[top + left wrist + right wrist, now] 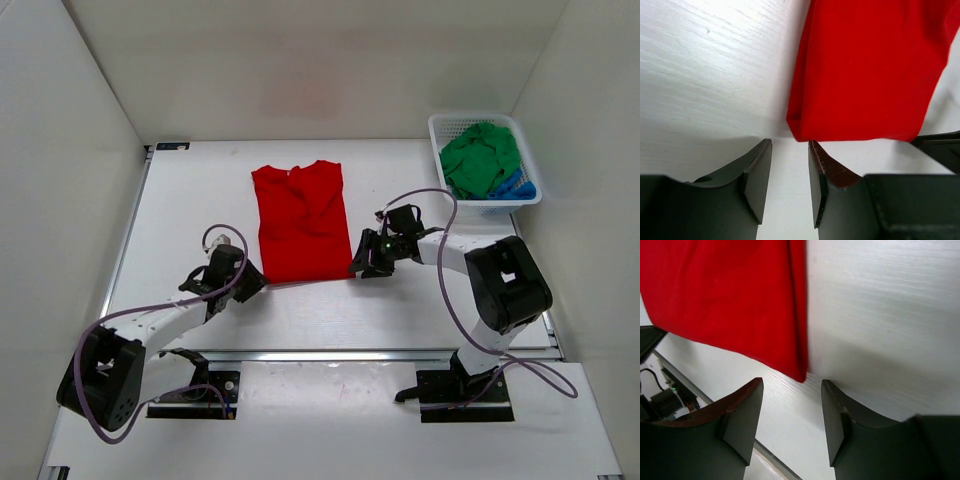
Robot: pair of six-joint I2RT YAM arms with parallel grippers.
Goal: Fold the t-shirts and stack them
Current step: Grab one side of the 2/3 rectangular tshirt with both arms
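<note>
A red t-shirt [300,220] lies flat on the table, folded into a long strip with its collar at the far end. My left gripper [250,284] sits at the shirt's near left corner. In the left wrist view that gripper [790,144] is open, and the corner of the red t-shirt [865,70] lies just beyond the fingertips, with nothing between them. My right gripper [362,264] is at the near right corner. It [791,384] is open too, and the red t-shirt [725,300] ends just ahead of it. A green t-shirt [480,160] and a blue t-shirt [517,187] lie crumpled in the basket.
A white lattice basket [437,130] stands at the table's far right corner. A metal rail [350,355] runs along the table's near edge. White walls close in the left, right and far sides.
</note>
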